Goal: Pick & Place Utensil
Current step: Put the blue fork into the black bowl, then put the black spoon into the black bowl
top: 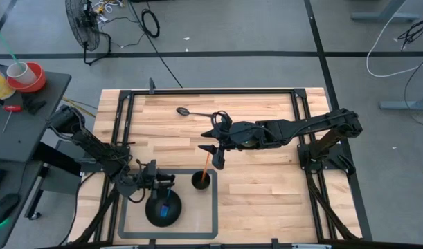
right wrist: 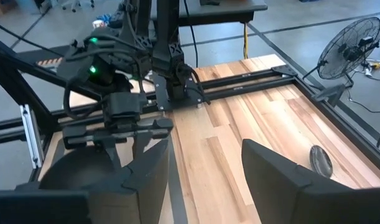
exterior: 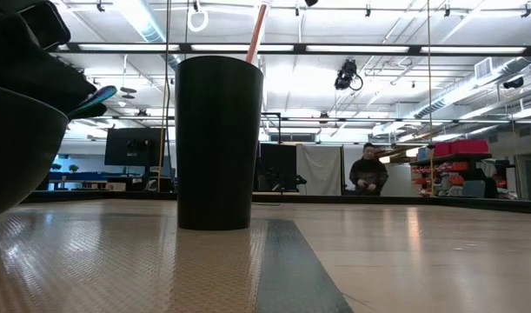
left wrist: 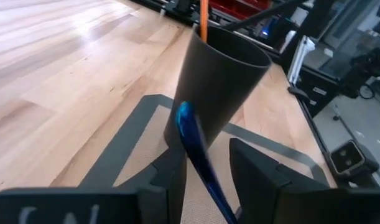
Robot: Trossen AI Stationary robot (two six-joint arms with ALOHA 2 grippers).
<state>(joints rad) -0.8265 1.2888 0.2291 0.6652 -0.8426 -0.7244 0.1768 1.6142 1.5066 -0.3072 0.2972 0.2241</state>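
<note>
A black cup (top: pixel 201 181) stands upright on the dark-bordered mat, with an orange utensil (top: pixel 207 164) leaning inside it; both show in the low view, cup (exterior: pixel 215 143) and utensil (exterior: pixel 256 30). My right gripper (top: pixel 213 155) hangs open just beyond the cup, over the orange utensil's top end. A black bowl (top: pixel 163 209) holds a blue utensil (top: pixel 167 206). My left gripper (top: pixel 156 178) is open at the bowl's far rim; in its wrist view the blue utensil's handle (left wrist: pixel 196 143) rises between the fingers. A metal spoon (top: pixel 183 111) lies on the wood near the far edge.
The mat's dark border (top: pixel 216 207) frames the cup and bowl at the near edge. Bare wood lies right of the cup and between cup and spoon (right wrist: pixel 321 159). Black rails run along the table's edges. A person stands far off in the room (exterior: pixel 368 171).
</note>
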